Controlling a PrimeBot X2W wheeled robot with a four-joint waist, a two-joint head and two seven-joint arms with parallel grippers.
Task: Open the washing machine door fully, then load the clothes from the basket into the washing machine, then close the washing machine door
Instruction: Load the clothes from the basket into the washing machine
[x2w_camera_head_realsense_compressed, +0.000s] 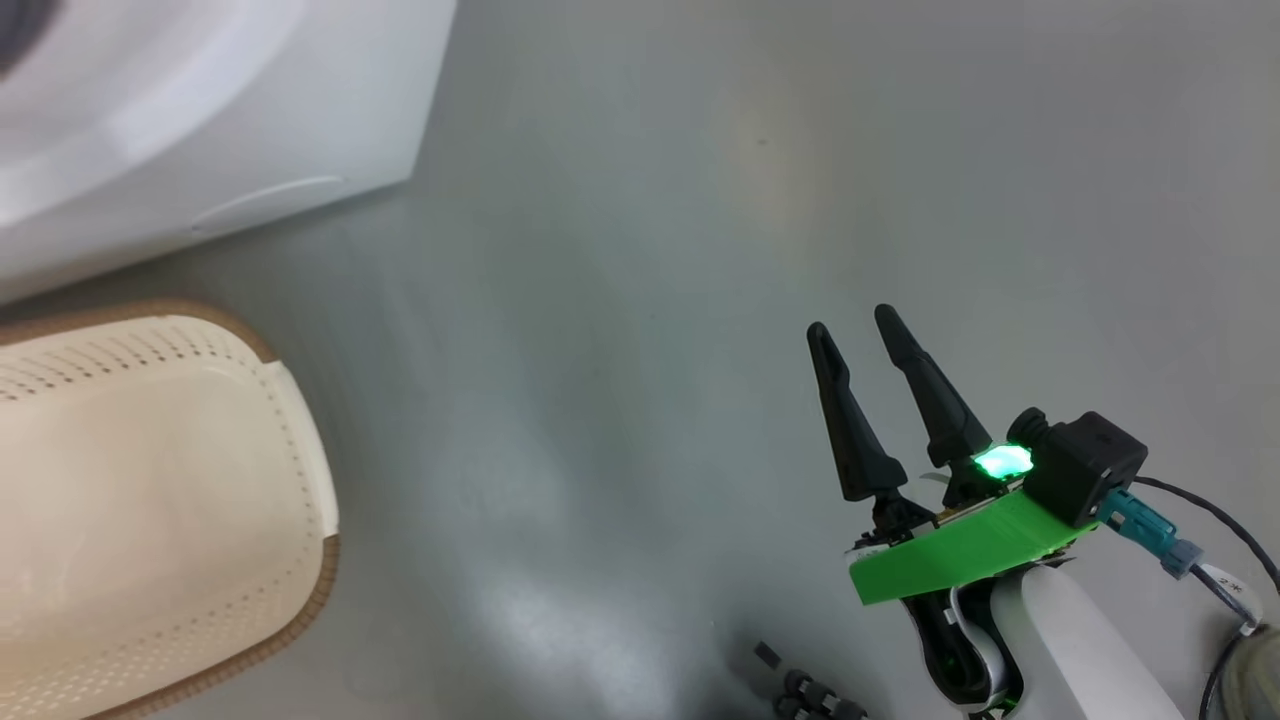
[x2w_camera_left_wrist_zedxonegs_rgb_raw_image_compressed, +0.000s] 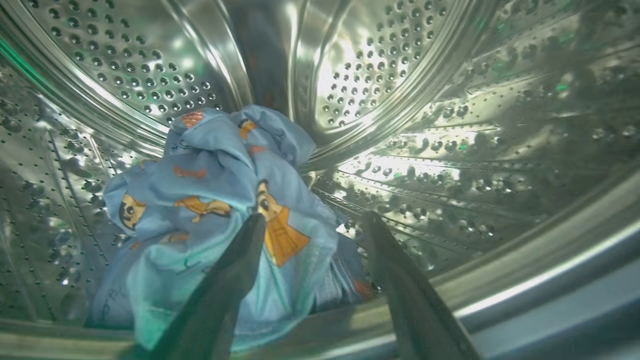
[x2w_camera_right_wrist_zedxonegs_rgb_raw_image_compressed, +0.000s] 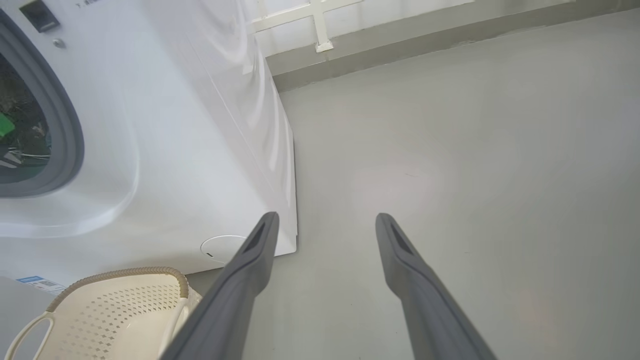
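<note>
blue clothes (x2w_camera_left_wrist_zedxonegs_rgb_raw_image_compressed: 215, 200) lie in the drum (x2w_camera_left_wrist_zedxonegs_rgb_raw_image_compressed: 400, 75) just beyond the left gripper (x2w_camera_left_wrist_zedxonegs_rgb_raw_image_compressed: 315, 220), jaws apart, right gripper (x2w_camera_head_realsense_compressed: 850, 322) likewise; loading judged done, next: withdraw clear, then close the door.

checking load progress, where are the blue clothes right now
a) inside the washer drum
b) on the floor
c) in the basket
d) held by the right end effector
a: the clothes lie bunched against the perforated steel drum, while the part of the basket in view holds none.
</note>
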